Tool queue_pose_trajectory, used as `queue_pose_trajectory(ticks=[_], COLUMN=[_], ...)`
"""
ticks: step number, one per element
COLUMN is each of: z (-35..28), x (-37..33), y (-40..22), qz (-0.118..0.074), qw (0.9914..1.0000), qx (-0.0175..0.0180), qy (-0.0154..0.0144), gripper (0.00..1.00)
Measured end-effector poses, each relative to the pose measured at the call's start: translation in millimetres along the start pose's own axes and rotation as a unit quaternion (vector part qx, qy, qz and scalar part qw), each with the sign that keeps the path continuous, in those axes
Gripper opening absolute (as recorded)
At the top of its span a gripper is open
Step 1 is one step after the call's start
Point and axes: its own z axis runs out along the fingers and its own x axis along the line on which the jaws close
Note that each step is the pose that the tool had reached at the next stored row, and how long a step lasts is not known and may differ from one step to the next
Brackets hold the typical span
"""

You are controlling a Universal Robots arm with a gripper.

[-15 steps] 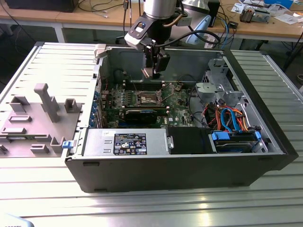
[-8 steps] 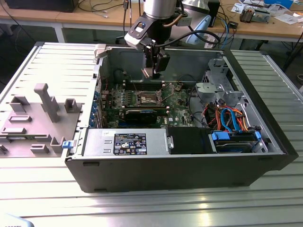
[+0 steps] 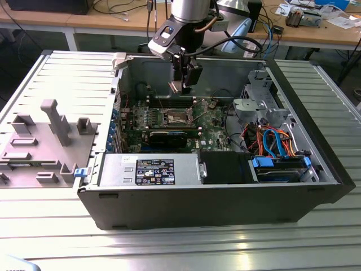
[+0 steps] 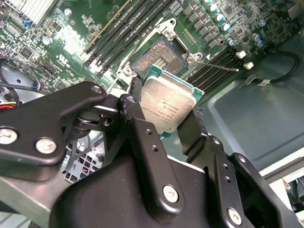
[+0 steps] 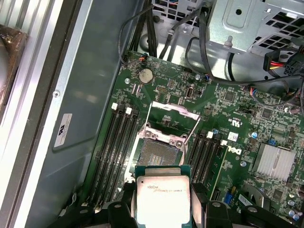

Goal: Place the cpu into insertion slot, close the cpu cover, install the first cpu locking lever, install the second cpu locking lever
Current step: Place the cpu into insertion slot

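1 chip fills the claw (image 3: 183, 84), which grips the cpu (image 5: 163, 198) by 2 opposite edges, I'd guess to leave its underside free, hanging upper middle in the exterior view above the bare insertion slot (image 5: 159, 149), whose cpu cover (image 5: 175, 108) stands tipped open.

Arm (image 3: 192, 11) hangs down from above, wrist pointing down; end effector (image 3: 182, 86) fingers (image 4: 135, 118) clamped on cpu (image 4: 167, 102) edges.

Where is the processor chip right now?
In both wrist views the chip sits in the hand, above the green board, close to the empty socket between the memory slots.
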Motion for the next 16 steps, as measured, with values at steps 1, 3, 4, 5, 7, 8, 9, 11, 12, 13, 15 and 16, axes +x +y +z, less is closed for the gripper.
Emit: queue_pose_trajectory(ticks=[1, 3, 4, 5, 7, 8, 9, 11, 12, 13, 15, 16], z=[0.0, 0.1, 0.1, 0.1, 0.2, 0.4, 0.4, 0.4, 0.5, 0.5, 0.6, 0.7], x=[0.0, 0.0, 0.0, 0.0, 0.0, 0.0, 0.0, 0.0, 0.0, 0.0, 0.0, 0.0], y=[0.0, 0.0, 0.0, 0.0, 0.0, 0.0, 0.0, 0.0, 0.0, 0.0, 0.0, 0.0], qz=[0.0, 0.001, 0.001, 0.001, 0.002, 0.002, 0.002, 0.003, 0.004, 0.005, 0.006, 0.006], qw=[1.0, 1.0, 1.0, 1.0, 1.0, 1.0, 1.0, 1.0, 0.99999, 0.99999, 0.99998, 0.99998], qx=[0.0, 0.0, 0.0, 0.0, 0.0, -0.0001, -0.0001, -0.0001, -0.0001, -0.0001, -0.0001, -0.0001], qy=[0.0, 0.0, 0.0, 0.0, 0.0, 0.0001, 0.0001, 0.0, 0.0, 0.0001, 0.0001, 0.0001], gripper=[0.55, 0.55, 0.55, 0.55, 0.55, 0.55, 0.55, 0.55, 0.55, 0.55, 0.55, 0.55])
